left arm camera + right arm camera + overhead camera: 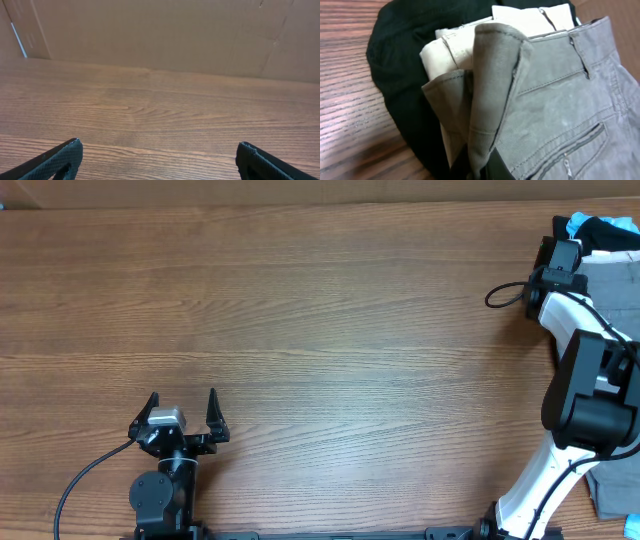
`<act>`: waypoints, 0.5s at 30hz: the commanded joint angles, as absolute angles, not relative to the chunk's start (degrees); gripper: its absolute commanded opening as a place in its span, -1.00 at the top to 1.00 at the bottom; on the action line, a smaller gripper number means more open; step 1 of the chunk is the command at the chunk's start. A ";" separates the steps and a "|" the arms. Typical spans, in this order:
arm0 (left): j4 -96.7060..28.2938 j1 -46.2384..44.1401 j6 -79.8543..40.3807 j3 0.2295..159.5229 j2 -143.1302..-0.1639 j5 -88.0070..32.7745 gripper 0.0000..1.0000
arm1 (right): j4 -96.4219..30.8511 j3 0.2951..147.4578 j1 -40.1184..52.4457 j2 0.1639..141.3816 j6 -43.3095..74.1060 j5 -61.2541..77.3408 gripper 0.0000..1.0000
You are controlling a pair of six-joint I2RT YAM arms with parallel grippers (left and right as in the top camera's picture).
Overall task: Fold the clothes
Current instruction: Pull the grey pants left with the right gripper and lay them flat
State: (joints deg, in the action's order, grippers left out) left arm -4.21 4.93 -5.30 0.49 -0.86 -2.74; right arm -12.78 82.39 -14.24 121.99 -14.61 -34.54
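The clothes lie piled at the table's far right. On top are grey shorts [560, 95] with a zip pocket, and their waistband edge is folded upward. Under them show cream shorts [452, 47] and a black garment [395, 70]. My right gripper [482, 169] is shut on the raised fold of the grey shorts. From overhead, the right gripper [566, 248] sits at the pile's left edge, by the grey shorts [612, 285] and the black and light-blue garments [600, 228]. My left gripper [183, 418] stands open over bare wood at the near left, the left gripper [159, 146] holding nothing.
The lower part of the grey shorts [612, 485] lies at the near right corner beside the right arm's base. A cardboard wall [175, 35] runs along the table's [330, 330] far edge. A black cable [505, 295] loops off the right wrist.
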 commanded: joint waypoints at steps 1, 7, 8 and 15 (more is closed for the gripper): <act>-4.25 5.32 -3.64 0.27 -0.25 -2.39 -1.00 | -12.40 84.68 -13.56 115.24 -11.81 -36.36 0.93; -4.25 5.34 -3.64 0.27 -0.25 -2.42 -1.00 | -14.76 84.68 -11.29 107.37 -10.26 -28.64 0.93; -4.25 5.32 -3.64 0.27 -0.25 -2.39 -1.00 | -15.20 84.68 -10.09 105.93 -10.24 -27.09 0.93; -4.27 5.32 -3.64 0.27 -0.25 -2.39 -1.00 | -17.19 84.68 5.23 100.64 -8.84 -14.17 0.93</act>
State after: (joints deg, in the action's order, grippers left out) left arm -4.23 4.93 -5.30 0.49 -0.86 -2.74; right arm -17.45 82.59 -3.09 103.00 -10.57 -24.16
